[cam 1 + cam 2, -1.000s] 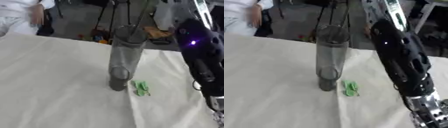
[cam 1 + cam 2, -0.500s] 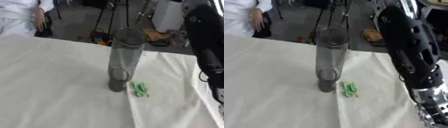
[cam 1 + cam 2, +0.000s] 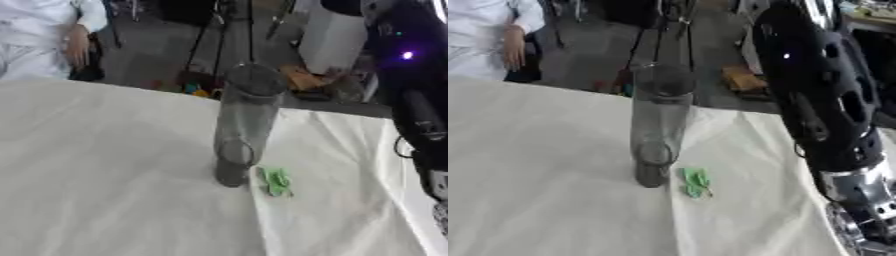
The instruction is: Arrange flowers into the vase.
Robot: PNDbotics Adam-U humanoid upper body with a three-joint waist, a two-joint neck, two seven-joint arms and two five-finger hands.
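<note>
A tall clear glass vase stands upright near the middle of the white cloth-covered table. I see nothing inside it. Right beside its base, on the right, lies a small green leafy piece. My right arm reaches up along the right side of both views, black above and silver below. Its hand lies above the pictures' edge and is hidden. The left arm and hand appear in neither view. No flower shows anywhere.
The table's far edge runs just behind the vase. Beyond it are tripod legs, a white bin and clutter on the floor. A person in white sits at the far left, away from the vase.
The whole picture has shifted a little, so the head moved. My right arm has drawn back toward the right edge. Vase and green piece stay where they were.
</note>
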